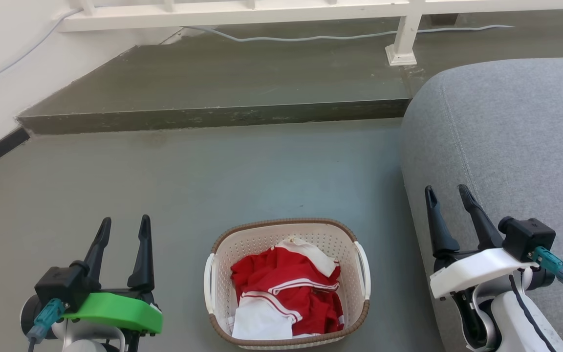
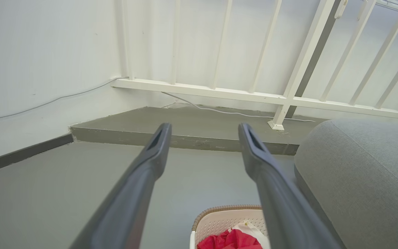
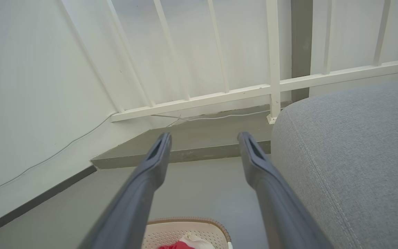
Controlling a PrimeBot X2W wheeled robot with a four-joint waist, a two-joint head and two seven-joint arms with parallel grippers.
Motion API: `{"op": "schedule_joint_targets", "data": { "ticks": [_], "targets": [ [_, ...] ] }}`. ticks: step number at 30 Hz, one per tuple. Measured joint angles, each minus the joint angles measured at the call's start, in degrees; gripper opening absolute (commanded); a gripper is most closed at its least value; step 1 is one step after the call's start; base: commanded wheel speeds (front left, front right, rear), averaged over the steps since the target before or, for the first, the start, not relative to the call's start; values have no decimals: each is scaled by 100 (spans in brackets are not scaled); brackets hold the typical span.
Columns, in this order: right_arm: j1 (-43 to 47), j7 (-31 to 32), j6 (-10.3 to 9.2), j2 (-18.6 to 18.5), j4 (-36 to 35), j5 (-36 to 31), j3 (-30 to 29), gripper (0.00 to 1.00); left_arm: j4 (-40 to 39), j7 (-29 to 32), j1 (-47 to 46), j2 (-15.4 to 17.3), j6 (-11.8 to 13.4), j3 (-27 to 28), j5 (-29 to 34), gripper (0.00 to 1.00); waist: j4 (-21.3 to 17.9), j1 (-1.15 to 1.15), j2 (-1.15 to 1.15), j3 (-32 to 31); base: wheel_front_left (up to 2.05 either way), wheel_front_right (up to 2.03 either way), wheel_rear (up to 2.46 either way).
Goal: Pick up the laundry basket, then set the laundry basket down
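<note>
Sitting on the grey floor (image 1: 213, 171), the laundry basket (image 1: 262, 242) stands upright with red and white clothes (image 1: 286, 288) piled inside. It is right in front of the robot, low in the head view.

The left end effector (image 1: 125, 219) is off to the basket's left. Its two dark fingers are spread apart and hold nothing. The right end effector (image 1: 445, 188) is off to the basket's right, close beside the grey sofa (image 1: 506, 137). Its fingers are spread apart too, with nothing between them.

The basket lies between the two arms, and neither one touches it. It looks about as near to one arm as to the other. Its two white handles (image 1: 207, 283) are on its left and right sides, so one handle faces each arm. Both sets of fingers point away from the robot, past the basket, not at it. I cannot tell for sure which way the basket is longer.

A basket resting on the floor with both arms free looks the same whether it is waiting to be lifted or has been put down again.
</note>
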Motion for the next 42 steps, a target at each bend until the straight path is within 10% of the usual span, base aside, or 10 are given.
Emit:
{"op": "schedule_joint_targets", "data": {
  "ticks": [5,6,42],
  "targets": [
    [3,1,36,25,13,-15,-15,100,13,0,2,-32,-52,4,7,100,-5,0,0,-4,0,0,0],
    [13,2,35,29,62,-8,-8,0,71,8,4,-38,-51,-12,7,0,-5,0,0,-5,0,0,0],
    [214,544,186,145,232,2292,-470,0,466,643,46,-138,-58,288,-2186,0,65,0,0,-115,0,0,0]
  ]
}}
